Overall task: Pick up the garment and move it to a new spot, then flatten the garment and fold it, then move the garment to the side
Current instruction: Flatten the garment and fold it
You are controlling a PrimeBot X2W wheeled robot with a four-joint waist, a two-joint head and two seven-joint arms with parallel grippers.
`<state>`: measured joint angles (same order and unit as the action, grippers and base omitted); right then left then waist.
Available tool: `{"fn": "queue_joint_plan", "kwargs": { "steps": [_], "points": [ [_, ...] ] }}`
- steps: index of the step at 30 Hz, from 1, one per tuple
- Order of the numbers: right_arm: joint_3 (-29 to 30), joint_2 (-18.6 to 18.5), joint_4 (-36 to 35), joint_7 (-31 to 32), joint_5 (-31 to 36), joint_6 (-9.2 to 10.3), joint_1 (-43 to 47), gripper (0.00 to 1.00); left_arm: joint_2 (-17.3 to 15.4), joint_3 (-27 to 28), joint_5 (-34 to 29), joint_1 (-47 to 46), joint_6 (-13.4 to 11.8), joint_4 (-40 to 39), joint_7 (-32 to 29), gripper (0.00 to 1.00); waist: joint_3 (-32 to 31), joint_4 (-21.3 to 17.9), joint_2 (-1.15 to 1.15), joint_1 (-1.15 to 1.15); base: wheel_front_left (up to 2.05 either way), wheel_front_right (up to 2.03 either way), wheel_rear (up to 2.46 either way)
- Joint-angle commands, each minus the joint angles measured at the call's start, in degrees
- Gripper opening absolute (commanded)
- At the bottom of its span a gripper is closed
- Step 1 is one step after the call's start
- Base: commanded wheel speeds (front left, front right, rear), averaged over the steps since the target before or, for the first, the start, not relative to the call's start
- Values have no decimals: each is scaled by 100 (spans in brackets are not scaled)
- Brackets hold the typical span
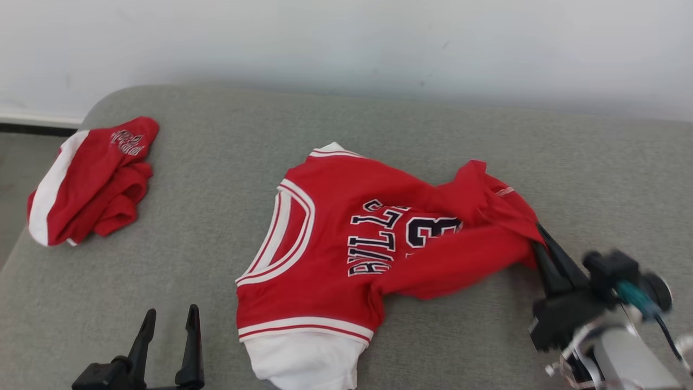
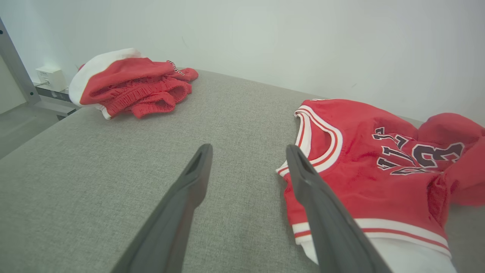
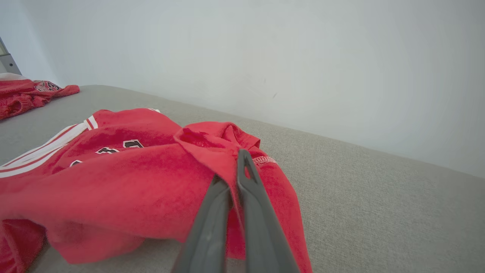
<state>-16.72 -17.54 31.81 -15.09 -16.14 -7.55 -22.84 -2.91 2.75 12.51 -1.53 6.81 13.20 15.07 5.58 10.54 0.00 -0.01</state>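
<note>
Grey fabric cushion (image 1: 216,162) carries everything. Red jersey (image 1: 325,260) lies crumpled at centre, its hem bunched toward three o'clock, where my right gripper (image 1: 540,238) is clamped on the cloth, presumably to lift it. Smaller red bundle (image 1: 92,179) sits at ten o'clock. My left gripper (image 1: 171,311), at seven o'clock, hangs spread and empty.

Head view high, looking down, wrist views low, close, sharing red jersey (image 1: 325,254)

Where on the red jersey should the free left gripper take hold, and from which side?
Probably the striped corner of the jersey, from the left: that edge lies flat and faces the open left gripper, while the right gripper pinches the bunched opposite side.
</note>
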Motion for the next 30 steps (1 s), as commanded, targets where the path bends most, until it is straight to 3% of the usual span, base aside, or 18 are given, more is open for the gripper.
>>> {"fn": "queue_joint_plan", "kwargs": {
  "steps": [1, 5, 10, 11, 12, 13, 20, 30],
  "points": [
    [251, 30, -329, -5, -95, 13, 435, 0, 1, 12, -16, 96, -14, -18, 13, 100, -214, -296, 0, 1, 0, 0, 0],
    [787, 165, -1015, -7, -74, 13, 1387, 0, 2, 3, -16, 125, -15, -17, 13, 100, -212, -465, 0, 1, 0, 0, 0],
    [1279, 454, -1291, -7, -240, 13, 2175, 0, 0, -20, -26, 153, -23, -19, 13, 100, -207, -590, 0, 1, 0, 0, 0],
    [1306, 522, -1318, -8, -247, 13, 2265, 23, 0, -8, -25, 164, -26, -18, 13, 100, -211, -614, 0, 1, 0, 0, 0],
    [1346, 564, -1336, -8, -235, 13, 2334, 94, 1, -11, -29, 172, -24, -11, 13, 100, -212, -627, 0, 1, 0, 0, 0],
    [1373, 608, -1355, -8, -207, 13, 2395, 100, 1, -5, -31, 182, -23, -5, 13, 100, -218, -641, 0, 1, 0, 0, 0],
    [1405, 737, -1504, -8, -34, 13, 2539, 100, 1, 23, -58, 208, -5, 31, 13, 100, -285, -668, 0, 1, 0, 0, 0],
    [1070, 563, -1296, 68, 67, 13, 2207, 100, 1, -7, -84, 163, 7, 39, 13, 100, -314, -549, 0, 1, 0, 0, 0]
  ]
}}
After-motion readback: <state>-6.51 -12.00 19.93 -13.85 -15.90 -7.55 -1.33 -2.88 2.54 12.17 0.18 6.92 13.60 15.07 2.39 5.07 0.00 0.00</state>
